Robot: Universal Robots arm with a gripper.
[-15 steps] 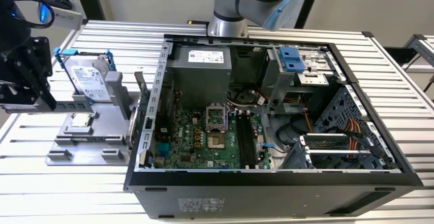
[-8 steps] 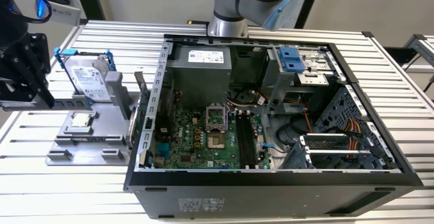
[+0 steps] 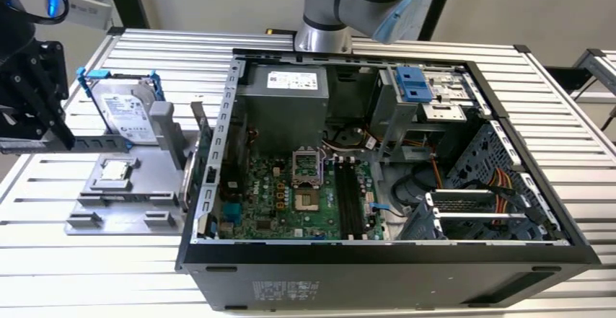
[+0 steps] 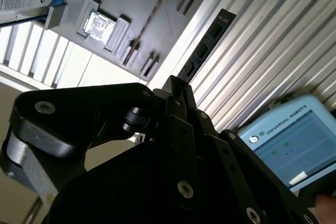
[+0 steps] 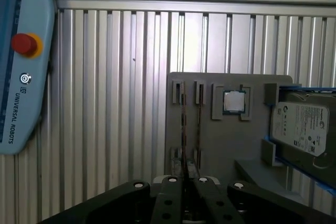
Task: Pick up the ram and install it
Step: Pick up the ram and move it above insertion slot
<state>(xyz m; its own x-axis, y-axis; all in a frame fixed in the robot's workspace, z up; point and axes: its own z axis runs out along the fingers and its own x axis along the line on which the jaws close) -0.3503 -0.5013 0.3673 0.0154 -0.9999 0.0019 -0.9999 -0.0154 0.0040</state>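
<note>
Gripping the ram, the clenched gripper holds it aloft near the gray tray, so pickup appears done, while seating it in the motherboard slots, well apart, is not yet done.

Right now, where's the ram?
The ram is clamped in the gripper, jutting past its fingertips in the second wrist view. In the exterior view that is at the left, by the hard drive, outside the computer case.

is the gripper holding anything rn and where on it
The ram, pinched near its middle by the gripper; both ends stick out free.
</note>
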